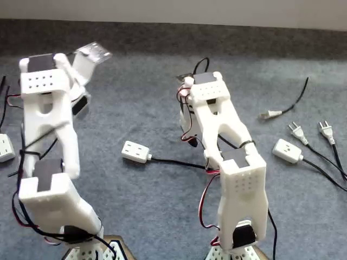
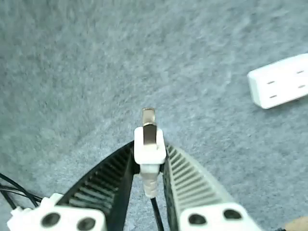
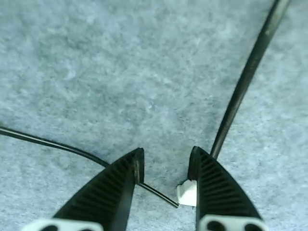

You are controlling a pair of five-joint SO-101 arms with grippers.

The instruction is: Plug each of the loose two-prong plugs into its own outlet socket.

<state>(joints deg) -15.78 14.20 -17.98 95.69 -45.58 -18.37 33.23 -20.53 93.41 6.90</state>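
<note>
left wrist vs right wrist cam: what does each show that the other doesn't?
Left wrist, not right: a two-prong plug clamped between the left fingers, prongs pointing away, and a white outlet socket on the grey carpet. Right wrist, not left: the right fingers apart, a thin black cord between them, a small white piece by one finger, a thicker black cord. Both: black ribbed fingers over that grey carpet.
</note>
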